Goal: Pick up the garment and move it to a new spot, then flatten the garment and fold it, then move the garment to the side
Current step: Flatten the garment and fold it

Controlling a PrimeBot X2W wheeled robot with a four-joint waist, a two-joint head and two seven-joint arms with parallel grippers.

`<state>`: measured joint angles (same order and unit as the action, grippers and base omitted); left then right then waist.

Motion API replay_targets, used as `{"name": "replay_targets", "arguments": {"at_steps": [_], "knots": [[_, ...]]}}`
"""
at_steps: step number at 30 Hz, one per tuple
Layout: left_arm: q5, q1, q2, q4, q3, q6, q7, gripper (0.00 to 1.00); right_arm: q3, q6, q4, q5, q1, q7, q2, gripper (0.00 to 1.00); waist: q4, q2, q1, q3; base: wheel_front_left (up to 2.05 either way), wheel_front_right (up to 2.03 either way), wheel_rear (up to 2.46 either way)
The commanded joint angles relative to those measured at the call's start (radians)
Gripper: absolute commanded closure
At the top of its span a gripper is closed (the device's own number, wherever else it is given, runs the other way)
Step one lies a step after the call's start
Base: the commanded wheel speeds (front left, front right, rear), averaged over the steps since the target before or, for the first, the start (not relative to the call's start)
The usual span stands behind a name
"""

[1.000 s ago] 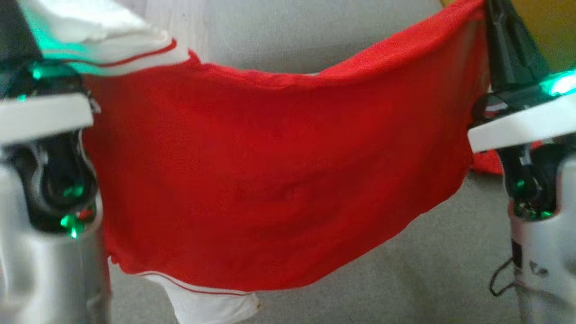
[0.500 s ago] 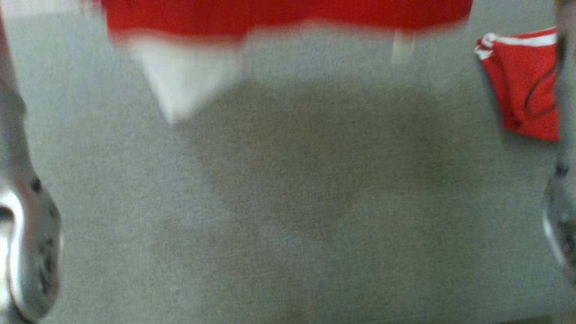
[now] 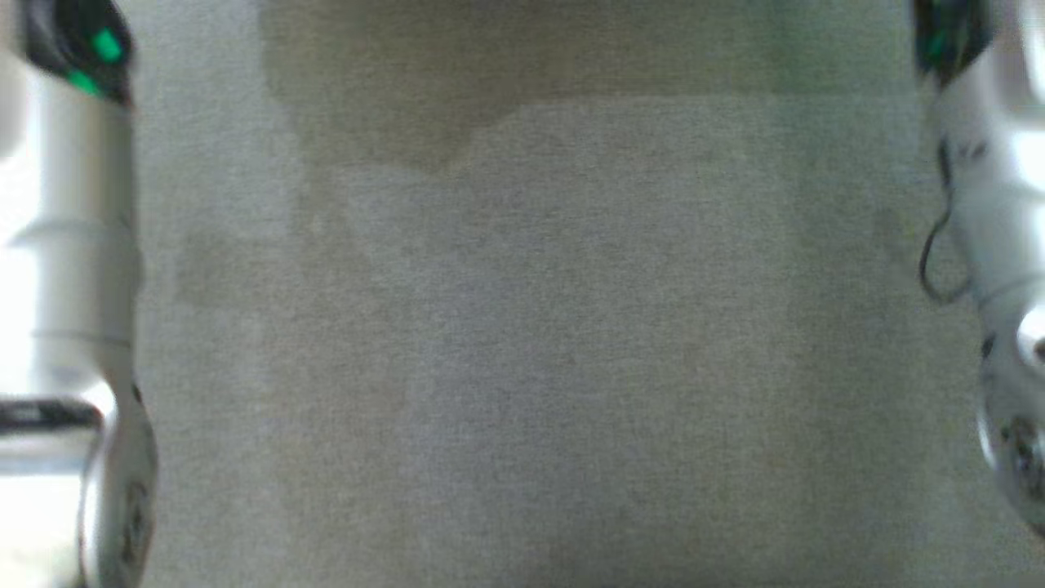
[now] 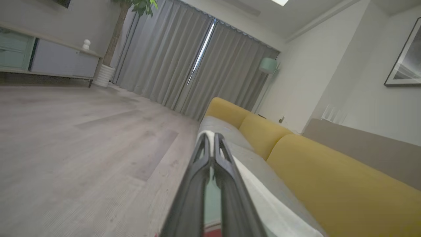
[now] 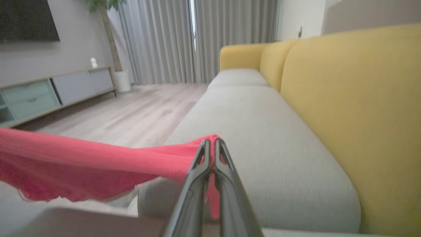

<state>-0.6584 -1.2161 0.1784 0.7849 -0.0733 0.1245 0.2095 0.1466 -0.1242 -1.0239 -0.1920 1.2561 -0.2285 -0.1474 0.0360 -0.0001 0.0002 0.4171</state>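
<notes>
The garment (image 5: 82, 164) is red and hangs stretched to the left from my right gripper (image 5: 210, 142), which is shut on its edge above the grey seat. In the left wrist view my left gripper (image 4: 210, 135) is shut on the garment's white part (image 4: 260, 194), which trails down beside the fingers, with a sliver of red at the bottom edge. In the head view my pale left forearm (image 3: 82, 245) and right forearm (image 3: 996, 229) frame the grey sofa seat (image 3: 522, 327).
Yellow back cushions (image 5: 355, 98) run along the grey sofa seat (image 5: 256, 131). Wooden floor (image 4: 82, 138) lies beside the sofa. A low cabinet (image 5: 49, 95), a potted tree and grey curtains (image 4: 184, 65) stand at the far wall.
The head view has shifted, so the stretched red garment and both grippers have passed out over its top edge. Bare grey cushion now shows between the forearms. Both grips look unchanged.
</notes>
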Motion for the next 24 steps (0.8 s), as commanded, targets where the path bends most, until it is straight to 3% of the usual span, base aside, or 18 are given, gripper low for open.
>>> {"name": "replay_targets", "arguments": {"at_steps": [1,7,12,19,24], "knots": [[-0.004,0.008,0.049,-0.027,0.002,0.003,0.014,1.00,0.021,-0.007,0.010,-0.001,-0.020,-0.011,-0.003,1.00,0.011,0.0001,-0.0002,-0.010,0.00,0.00,0.00],[0.009,0.213,0.076,-0.071,-0.140,0.006,0.037,1.00,0.135,-0.007,-0.070,-0.069,-0.155,0.013,-0.036,1.00,0.029,0.0001,-0.0002,-0.080,0.00,0.00,0.00],[0.014,0.396,0.124,-0.133,-0.233,0.006,0.044,1.00,0.243,-0.007,-0.063,-0.172,-0.257,0.092,-0.065,1.00,0.028,0.0001,-0.0002,-0.157,0.00,0.00,0.00],[-0.011,0.632,0.169,-0.218,-0.290,0.006,0.032,1.00,0.428,-0.007,0.071,-0.364,-0.425,0.245,-0.137,1.00,0.012,0.0001,-0.0002,-0.286,0.00,0.00,0.00],[-0.011,0.775,0.192,-0.321,-0.312,-0.019,0.005,1.00,0.510,-0.007,0.181,-0.472,-0.528,0.304,-0.216,1.00,0.002,0.0001,-0.0002,-0.344,0.00,0.00,0.00]]}}
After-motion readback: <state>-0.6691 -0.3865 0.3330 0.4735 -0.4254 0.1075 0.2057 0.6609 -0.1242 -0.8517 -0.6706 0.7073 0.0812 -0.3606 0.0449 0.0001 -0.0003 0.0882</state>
